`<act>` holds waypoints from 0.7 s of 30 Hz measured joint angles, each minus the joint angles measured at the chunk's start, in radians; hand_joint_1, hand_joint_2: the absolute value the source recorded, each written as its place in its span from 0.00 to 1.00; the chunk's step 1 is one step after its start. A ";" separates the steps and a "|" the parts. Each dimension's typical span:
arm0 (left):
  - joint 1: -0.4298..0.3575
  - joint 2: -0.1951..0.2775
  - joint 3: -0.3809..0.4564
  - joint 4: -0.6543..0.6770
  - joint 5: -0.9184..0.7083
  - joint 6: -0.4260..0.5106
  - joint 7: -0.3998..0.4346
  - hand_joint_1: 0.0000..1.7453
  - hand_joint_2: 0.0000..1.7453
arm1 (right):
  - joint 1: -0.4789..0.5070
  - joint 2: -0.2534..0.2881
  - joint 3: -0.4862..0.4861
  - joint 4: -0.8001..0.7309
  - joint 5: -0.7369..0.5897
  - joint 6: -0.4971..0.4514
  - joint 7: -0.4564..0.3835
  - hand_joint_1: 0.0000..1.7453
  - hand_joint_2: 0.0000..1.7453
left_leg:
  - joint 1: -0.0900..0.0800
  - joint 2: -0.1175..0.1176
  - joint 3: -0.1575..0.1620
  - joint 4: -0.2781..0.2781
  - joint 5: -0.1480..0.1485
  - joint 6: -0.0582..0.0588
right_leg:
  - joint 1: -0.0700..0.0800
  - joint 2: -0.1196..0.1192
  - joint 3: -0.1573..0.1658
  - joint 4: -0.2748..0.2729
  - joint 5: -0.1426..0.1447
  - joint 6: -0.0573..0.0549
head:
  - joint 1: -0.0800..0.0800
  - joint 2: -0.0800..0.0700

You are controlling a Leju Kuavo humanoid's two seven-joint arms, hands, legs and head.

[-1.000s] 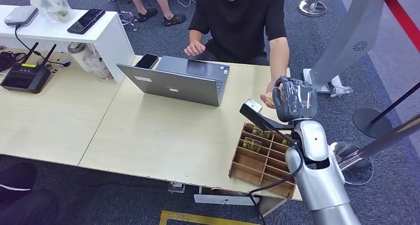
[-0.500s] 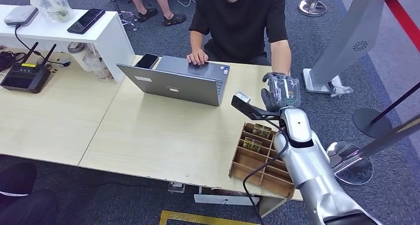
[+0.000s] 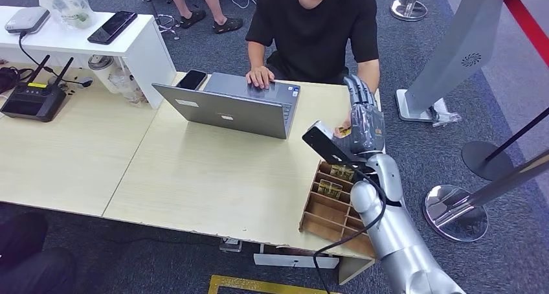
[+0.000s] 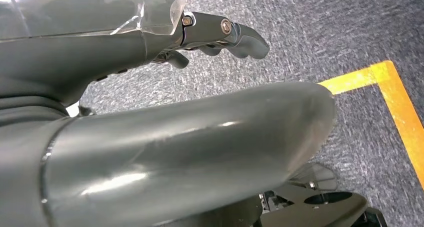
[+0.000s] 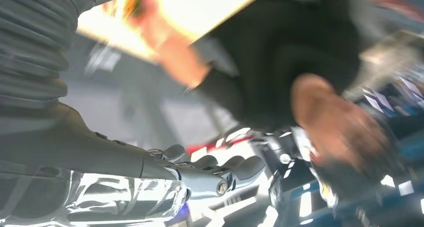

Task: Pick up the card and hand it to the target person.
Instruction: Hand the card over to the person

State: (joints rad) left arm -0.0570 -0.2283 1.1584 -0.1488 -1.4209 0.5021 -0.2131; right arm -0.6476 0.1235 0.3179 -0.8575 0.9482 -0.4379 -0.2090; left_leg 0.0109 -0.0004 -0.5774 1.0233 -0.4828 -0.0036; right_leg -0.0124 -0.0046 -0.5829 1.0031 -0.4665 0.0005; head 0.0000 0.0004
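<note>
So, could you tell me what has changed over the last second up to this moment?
The right hand went from curled near the person's hand to stretched out with its fingers extended toward the person. The card now sits in the person's hand beside the robot's palm, so it seems to have been let go. The person's other hand came down onto the laptop. The wooden organizer and table stayed put.
</note>
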 joint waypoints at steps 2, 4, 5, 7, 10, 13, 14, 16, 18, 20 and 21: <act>0.000 -0.003 0.005 0.000 0.005 0.006 0.001 0.00 0.00 | 0.058 0.003 -0.013 -0.093 -0.109 -0.002 -0.043 0.00 1.00 | 0.000 0.000 0.000 0.000 0.000 0.000 | 0.000 0.000 0.000 0.000 0.000 0.000 | 0.000 0.000; 0.000 -0.006 0.011 0.000 0.012 0.011 0.001 0.00 0.00 | 0.121 0.004 -0.023 -0.187 -0.211 -0.003 -0.079 0.00 1.00 | 0.000 0.000 0.000 0.000 -0.001 0.000 | 0.000 0.000 0.000 0.000 -0.001 0.000 | 0.000 0.000; 0.000 -0.008 0.014 0.000 0.016 0.014 0.001 0.00 0.00 | 0.156 0.004 -0.027 -0.237 -0.261 -0.003 -0.097 0.00 1.00 | 0.000 0.000 0.000 0.000 -0.001 0.000 | 0.000 0.000 0.000 0.000 -0.001 0.000 | 0.000 0.000; -0.001 -0.010 0.020 0.000 0.023 0.019 0.000 0.00 0.00 | 0.226 0.004 -0.034 -0.325 -0.335 -0.005 -0.122 0.00 1.00 | 0.000 0.000 0.000 0.000 -0.001 0.001 | 0.000 0.000 0.000 0.000 -0.001 0.000 | 0.000 0.000; -0.001 -0.011 0.027 0.000 0.031 0.025 -0.001 0.00 0.00 | 0.320 0.003 -0.042 -0.427 -0.395 -0.004 -0.144 0.00 1.00 | 0.000 0.000 0.000 0.000 -0.002 0.001 | 0.000 0.000 0.000 0.000 -0.001 0.000 | 0.000 0.000; 0.000 -0.013 0.032 0.000 0.035 0.033 -0.002 0.00 0.00 | 0.409 0.002 -0.044 -0.500 -0.433 0.000 -0.161 0.00 1.00 | 0.000 0.000 0.000 0.000 -0.002 0.001 | 0.000 0.000 0.000 0.000 -0.001 0.001 | 0.000 0.000; 0.000 -0.013 0.033 0.000 0.036 0.034 -0.003 0.00 0.00 | 0.432 0.002 -0.044 -0.516 -0.440 0.003 -0.164 0.00 1.00 | 0.000 0.001 0.000 0.000 -0.002 0.001 | 0.000 0.000 0.000 0.000 -0.001 0.001 | 0.000 0.000; 0.000 -0.013 0.036 0.000 0.038 0.036 -0.005 0.00 0.00 | 0.473 0.001 -0.044 -0.535 -0.452 0.014 -0.166 0.00 1.00 | 0.000 0.001 0.000 0.000 -0.002 0.001 | 0.000 0.001 0.000 0.000 -0.001 0.001 | 0.000 0.000; 0.000 -0.013 0.040 0.000 0.041 0.037 -0.009 0.00 0.00 | 0.508 0.000 -0.044 -0.542 -0.462 0.025 -0.167 0.00 1.00 | 0.000 0.001 0.000 0.000 -0.002 0.001 | 0.000 0.000 0.000 0.000 -0.001 0.001 | 0.000 0.000; 0.000 -0.013 0.043 0.000 0.044 0.038 -0.014 0.00 0.00 | 0.539 -0.002 -0.044 -0.543 -0.469 0.033 -0.168 0.00 1.00 | 0.000 0.001 0.000 0.000 -0.002 0.001 | 0.000 0.000 0.000 0.000 -0.001 0.001 | 0.000 0.000; 0.000 -0.013 0.044 0.000 0.045 0.038 -0.016 0.00 0.00 | 0.554 -0.003 -0.044 -0.543 -0.471 0.035 -0.170 0.00 1.00 | 0.000 0.001 0.000 0.000 -0.002 0.001 | 0.000 0.000 0.000 0.000 -0.001 0.001 | 0.000 0.000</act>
State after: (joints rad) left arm -0.0574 -0.2415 1.2024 -0.1492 -1.3759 0.5398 -0.2292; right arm -0.0939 0.1208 0.2740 -1.4008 0.4769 -0.4024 -0.3787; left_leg 0.0107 0.0003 -0.5772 1.0232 -0.4849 -0.0025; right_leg -0.0123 -0.0042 -0.5831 1.0029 -0.4678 0.0010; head 0.0000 0.0004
